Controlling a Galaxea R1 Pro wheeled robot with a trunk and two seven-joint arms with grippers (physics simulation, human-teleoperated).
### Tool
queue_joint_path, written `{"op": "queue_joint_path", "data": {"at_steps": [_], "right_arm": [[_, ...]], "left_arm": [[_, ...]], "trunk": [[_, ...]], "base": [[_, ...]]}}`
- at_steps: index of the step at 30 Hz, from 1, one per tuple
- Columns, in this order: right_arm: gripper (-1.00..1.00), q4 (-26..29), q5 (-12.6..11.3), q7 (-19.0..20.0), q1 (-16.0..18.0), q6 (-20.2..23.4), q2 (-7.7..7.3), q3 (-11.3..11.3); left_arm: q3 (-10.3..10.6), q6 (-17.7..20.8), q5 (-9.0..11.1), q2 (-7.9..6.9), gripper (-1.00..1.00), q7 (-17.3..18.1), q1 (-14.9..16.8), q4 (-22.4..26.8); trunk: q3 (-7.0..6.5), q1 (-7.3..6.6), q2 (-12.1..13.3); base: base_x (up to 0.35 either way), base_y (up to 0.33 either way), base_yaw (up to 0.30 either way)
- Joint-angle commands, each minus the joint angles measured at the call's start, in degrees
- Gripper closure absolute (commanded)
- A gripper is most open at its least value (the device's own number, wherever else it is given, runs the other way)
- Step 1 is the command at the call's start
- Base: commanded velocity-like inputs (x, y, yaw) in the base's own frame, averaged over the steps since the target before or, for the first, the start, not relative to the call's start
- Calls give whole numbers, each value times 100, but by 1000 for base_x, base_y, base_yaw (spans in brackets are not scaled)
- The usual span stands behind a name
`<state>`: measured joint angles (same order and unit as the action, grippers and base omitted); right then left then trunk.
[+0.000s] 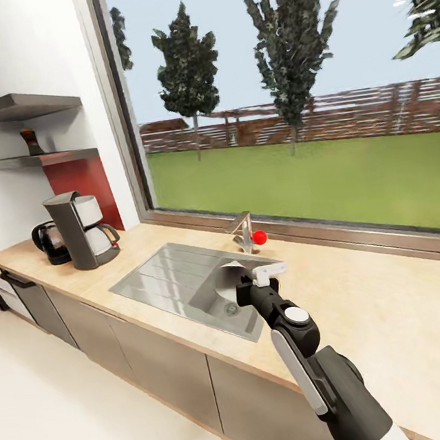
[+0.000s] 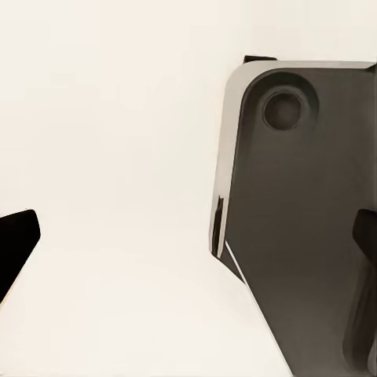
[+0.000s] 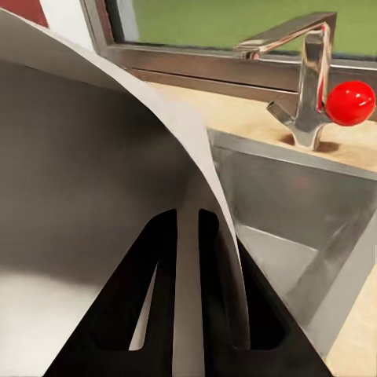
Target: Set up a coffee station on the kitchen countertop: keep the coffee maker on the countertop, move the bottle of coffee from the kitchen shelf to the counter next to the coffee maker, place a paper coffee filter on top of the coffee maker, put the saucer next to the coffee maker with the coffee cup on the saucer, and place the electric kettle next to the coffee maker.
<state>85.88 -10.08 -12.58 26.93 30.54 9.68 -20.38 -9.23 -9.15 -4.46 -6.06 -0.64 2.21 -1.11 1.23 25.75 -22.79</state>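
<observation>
The right gripper (image 3: 184, 314) has its fingers pinched together on the paper filter (image 3: 102, 157), the thin wall of it caught between them, and it hangs over the sink (image 1: 165, 276) basin just in front of the tap (image 1: 244, 231). Light as anything, that filter, and floppy too: the sheet curves up and away from the grip, so it looks likely to bend or crease if squeezed hard or swung fast. Holding it at the rim edge, as here, looks the sensible spot. The coffee maker (image 1: 81, 228) stands well off along the counter (image 1: 371, 311), with the kettle (image 1: 49, 242) just beside it. A bottle (image 1: 31, 142) sits up on the shelf (image 1: 42, 159). The left gripper: dark fingertips (image 2: 16, 243) at the view's edges, spread wide apart, nothing between them.
</observation>
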Motion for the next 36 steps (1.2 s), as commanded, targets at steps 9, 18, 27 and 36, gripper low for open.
{"op": "queue_joint_path", "data": {"at_steps": [9, 18, 27, 36], "right_arm": [[100, 1, -81, -68, 5, 14, -1, -189], [100, 7, -79, -69, 5, 14, -1, -194], [100, 8, -73, -69, 5, 14, -1, -185], [100, 10, -73, -69, 5, 14, -9, -154]], "left_arm": [[-44, -25, -46, -1, -100, -7, 8, -12], [-44, -26, -46, -1, -100, -7, 8, -12], [-43, -34, -42, -1, -100, -7, 8, -12], [4, -32, -78, 172, -100, 12, 8, -16]], "trunk": [[13, 4, -12], [21, 4, -12], [45, 4, -12], [70, 4, -12]], "base": [[0, 0, 278], [0, 0, 278], [0, 0, 278], [0, 0, 279]]}}
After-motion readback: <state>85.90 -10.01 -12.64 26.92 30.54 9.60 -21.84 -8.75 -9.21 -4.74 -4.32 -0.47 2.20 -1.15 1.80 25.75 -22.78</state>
